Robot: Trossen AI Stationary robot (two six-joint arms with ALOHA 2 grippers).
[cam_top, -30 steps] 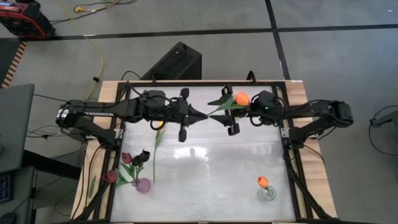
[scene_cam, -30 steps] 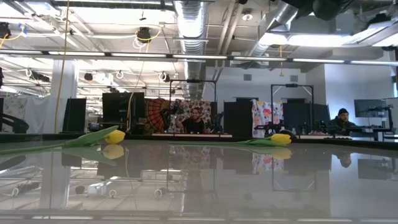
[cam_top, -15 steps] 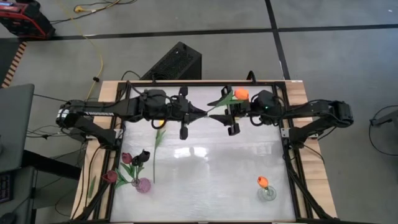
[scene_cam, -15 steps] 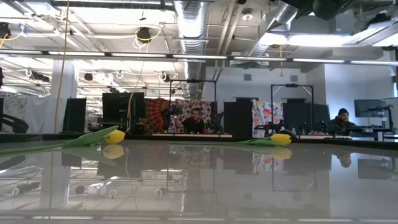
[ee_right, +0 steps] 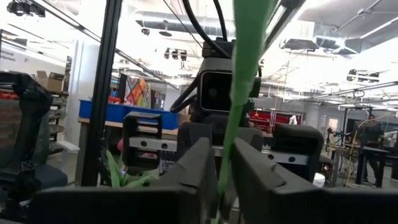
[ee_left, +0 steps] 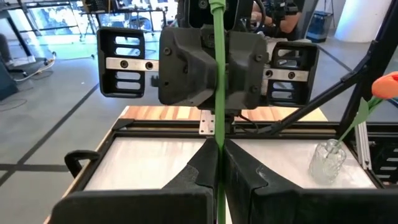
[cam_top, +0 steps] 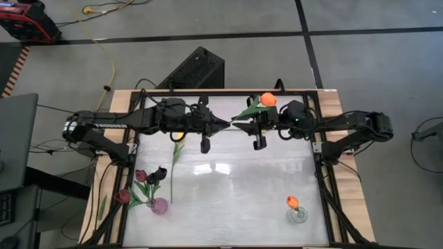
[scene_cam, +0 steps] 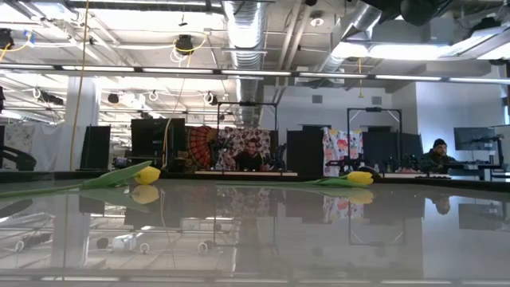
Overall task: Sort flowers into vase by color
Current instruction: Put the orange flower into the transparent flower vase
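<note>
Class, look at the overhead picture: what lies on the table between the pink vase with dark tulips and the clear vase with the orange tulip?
Nothing: in the high view the table is bare between the pink vase and the clear vase.

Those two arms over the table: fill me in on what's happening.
The left gripper and right gripper meet at the far middle of the table, the left shut and the right closing on the stem of one orange tulip, as in a handover. A clear vase near the right corner holds an orange flower; a pink vase near the left holds dark ones. A yellow tulip lies on the table.
</note>
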